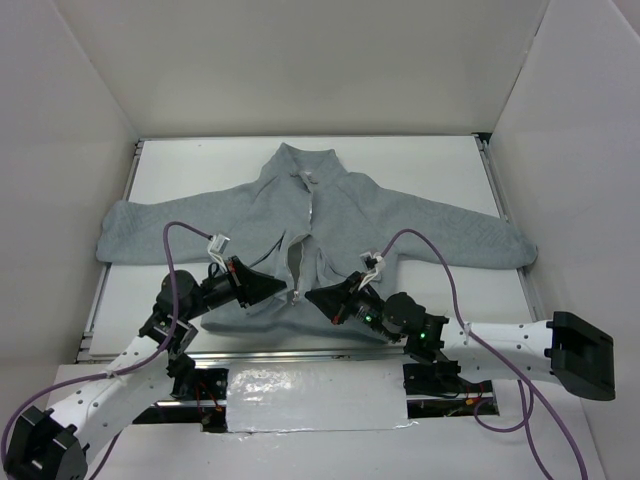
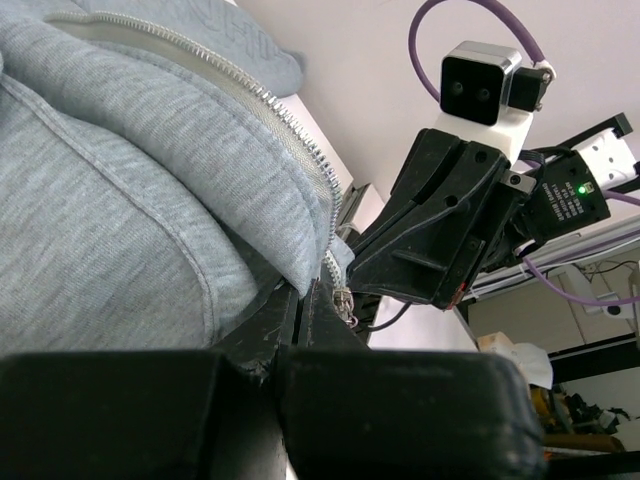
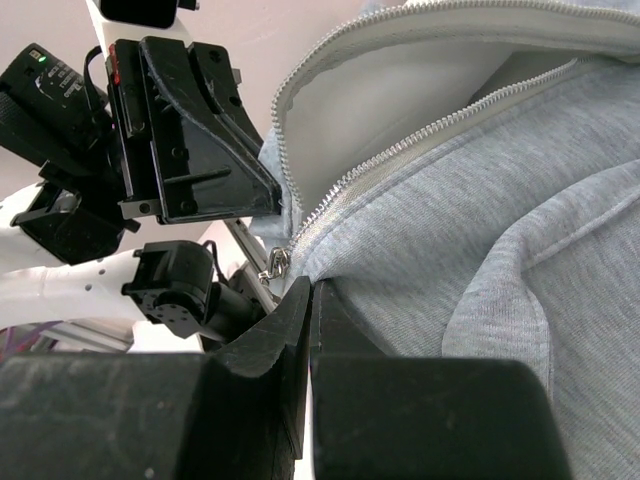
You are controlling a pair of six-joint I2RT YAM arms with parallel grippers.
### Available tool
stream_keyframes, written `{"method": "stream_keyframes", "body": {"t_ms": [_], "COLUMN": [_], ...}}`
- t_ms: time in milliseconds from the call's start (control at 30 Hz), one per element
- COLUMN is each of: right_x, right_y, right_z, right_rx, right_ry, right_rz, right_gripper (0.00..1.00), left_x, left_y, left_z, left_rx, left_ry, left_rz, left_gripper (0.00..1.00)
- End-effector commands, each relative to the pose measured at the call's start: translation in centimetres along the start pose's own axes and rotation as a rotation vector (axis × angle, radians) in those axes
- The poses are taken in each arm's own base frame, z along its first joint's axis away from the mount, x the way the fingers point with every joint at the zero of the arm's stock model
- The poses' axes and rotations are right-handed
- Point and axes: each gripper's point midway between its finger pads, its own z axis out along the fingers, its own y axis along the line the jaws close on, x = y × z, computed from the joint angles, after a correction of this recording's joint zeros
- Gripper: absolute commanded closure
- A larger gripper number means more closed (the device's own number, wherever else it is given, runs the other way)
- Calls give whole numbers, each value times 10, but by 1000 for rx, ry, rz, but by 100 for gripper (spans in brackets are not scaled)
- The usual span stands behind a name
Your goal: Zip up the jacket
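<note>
Grey fleece lay spread flat on the white table (image 1: 440,160). The jacket (image 1: 400,225) rested front side up in the middle of it, its long axis running from far to near, with the stand-up collar (image 1: 305,165) pointing toward the far wall and the hem (image 1: 245,308) toward the arms' bases. Both sleeves (image 1: 140,235) were stretched out sideways, one to each side of the table, so the garment formed a broad T across it. The pale zipper (image 1: 298,262) ran down the centre along that same axis. Its lower stretch stood parted, the two rows of teeth splayed and white lining (image 3: 400,90) showing between them, and the wrist views placed the small metal pull (image 2: 345,302) right down at the bottom end. The left gripper (image 1: 284,290) sat at the hem just left of the zipper's foot, its fingers (image 2: 150,410) drawn together to a thin seam with the edge of the fleece running in between them. The right gripper (image 1: 314,298) faced it from the other side, tip nearly meeting tip. Its fingers were likewise closed to a slit that met the hem beside the pull, pinching the fabric there. Purple cables (image 1: 168,250) looped above both wrists, and a silvery sheet (image 1: 310,398) covered the near edge between the bases.
</note>
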Motion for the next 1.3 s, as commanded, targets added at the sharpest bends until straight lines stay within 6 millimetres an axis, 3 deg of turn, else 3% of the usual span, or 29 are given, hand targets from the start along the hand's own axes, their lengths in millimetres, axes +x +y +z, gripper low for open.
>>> {"method": "stream_keyframes", "body": {"t_ms": [0,1267], "right_x": [-21,-31], "right_y": [23,27], "right_z": [2,8], "right_rx": [-83,-86], "right_ry": [-79,-114], "right_rz": [14,-8], "right_gripper": [100,100], "left_x": [-15,-11], "left_y": [-27,-28], "left_z": [0,-3], "left_rx": [103,115], "left_ry": [-53,-57], "left_rz": [49,8], "left_gripper": [100,100]}}
